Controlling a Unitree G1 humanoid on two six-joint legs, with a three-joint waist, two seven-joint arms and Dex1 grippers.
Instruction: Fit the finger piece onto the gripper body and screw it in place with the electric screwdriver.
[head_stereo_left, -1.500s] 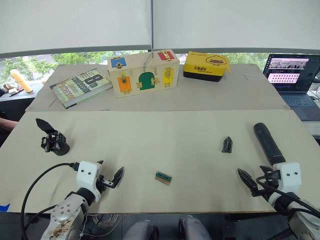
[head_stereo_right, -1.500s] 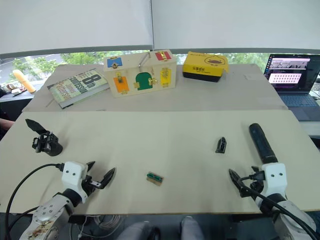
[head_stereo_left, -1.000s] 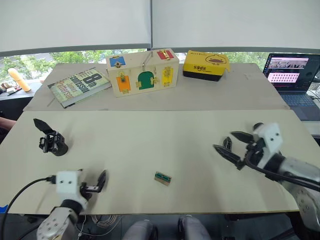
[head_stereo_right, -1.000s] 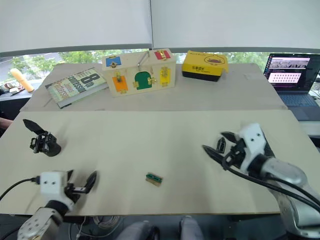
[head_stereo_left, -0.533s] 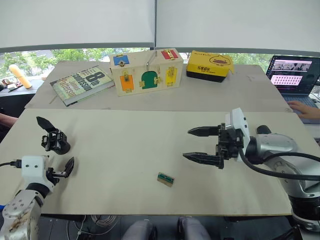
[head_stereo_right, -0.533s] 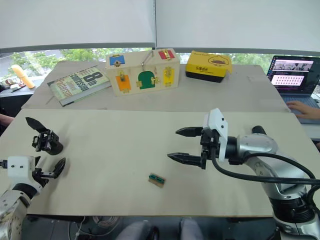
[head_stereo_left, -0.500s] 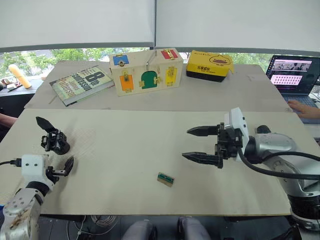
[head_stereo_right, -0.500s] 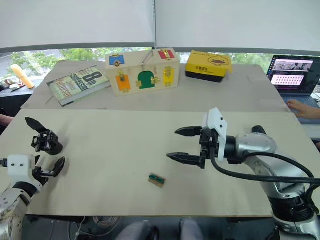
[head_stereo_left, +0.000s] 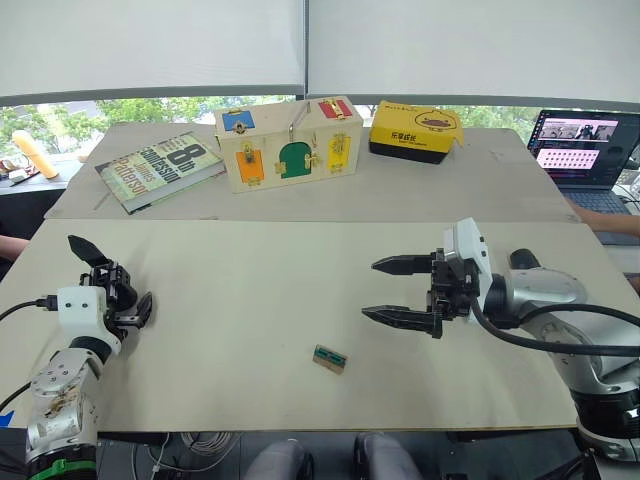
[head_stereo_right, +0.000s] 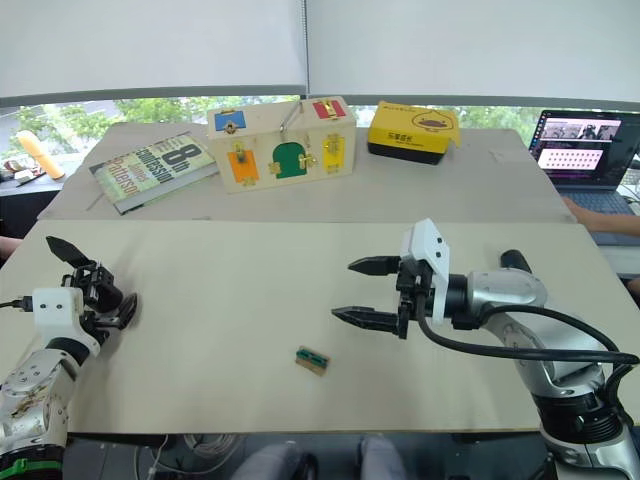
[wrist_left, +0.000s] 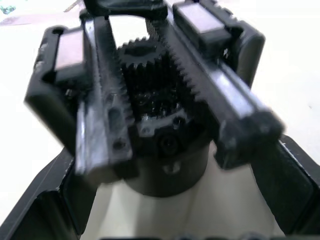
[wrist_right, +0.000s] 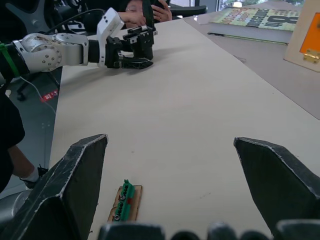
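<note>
Flanking gripper body (head_stereo_left: 112, 285): left gripper (head_stereo_left: 125, 310) (jaws spread).

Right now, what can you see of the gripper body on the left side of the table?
The gripper body is a chunky black block, plastic by the look of it, sitting on the tan table near its left edge. One pointed black finger sticks up and to the left from it. The left wrist view shows a toothed gear at its centre between two toothed racks, on a round base. The left tool is right around it, fingers on either side; whether they touch it is unclear.
</note>
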